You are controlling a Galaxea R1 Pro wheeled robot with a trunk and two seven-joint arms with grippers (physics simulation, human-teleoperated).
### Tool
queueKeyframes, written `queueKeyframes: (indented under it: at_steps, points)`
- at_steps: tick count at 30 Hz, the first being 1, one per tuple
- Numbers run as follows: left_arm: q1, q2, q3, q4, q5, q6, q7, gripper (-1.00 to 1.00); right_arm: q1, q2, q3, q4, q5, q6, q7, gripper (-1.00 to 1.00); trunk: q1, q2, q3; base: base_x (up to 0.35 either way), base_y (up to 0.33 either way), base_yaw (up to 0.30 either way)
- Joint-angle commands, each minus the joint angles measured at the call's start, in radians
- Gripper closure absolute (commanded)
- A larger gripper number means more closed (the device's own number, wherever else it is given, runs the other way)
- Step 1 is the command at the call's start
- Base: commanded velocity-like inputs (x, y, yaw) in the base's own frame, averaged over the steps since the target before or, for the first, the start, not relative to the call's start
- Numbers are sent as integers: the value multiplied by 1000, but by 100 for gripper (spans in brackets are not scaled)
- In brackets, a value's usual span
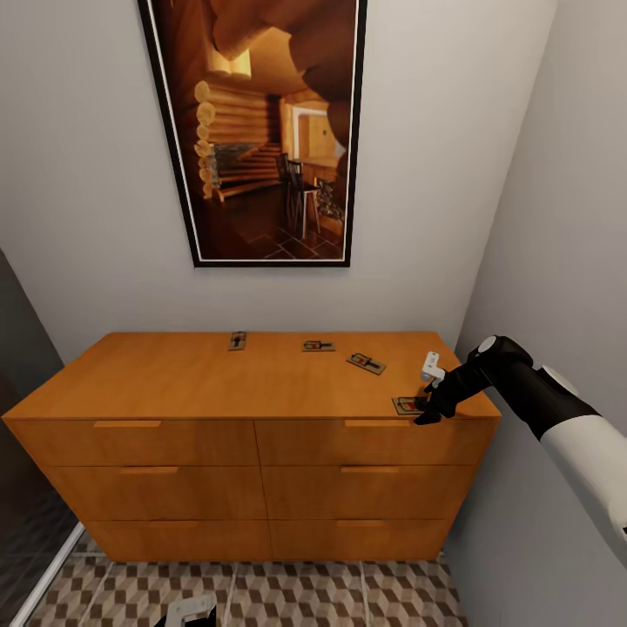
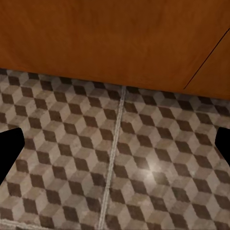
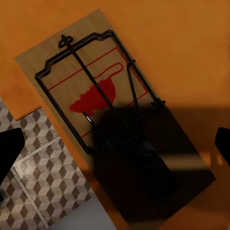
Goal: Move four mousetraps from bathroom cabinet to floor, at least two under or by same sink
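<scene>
Mousetrap point(image 3: 103, 103), tan board, black spring bar, red bait patch

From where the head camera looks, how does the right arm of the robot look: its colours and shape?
The right arm has a smooth white shell on its wider part, then black rounded joints toward the wrist. A small white block sits beside the wrist. The right gripper is black.

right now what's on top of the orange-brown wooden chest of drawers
Four tan wooden mousetraps, and one at the front right corner, partly covered by the right gripper.
</scene>
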Motion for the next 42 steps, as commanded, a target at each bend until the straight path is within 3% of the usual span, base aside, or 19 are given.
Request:
queueKeyframes:
  at_steps: [1,42]
  points:
    - [-1,0,4,1,0,-3,0,-100,-1,-1,2,-2,2,9,3,-100,0,-1,-1,0,0,0]
    - [-1,0,4,1,0,-3,0,-100,-1,-1,2,-2,2,9,5,-100,0,-1,-4,0,0,0]
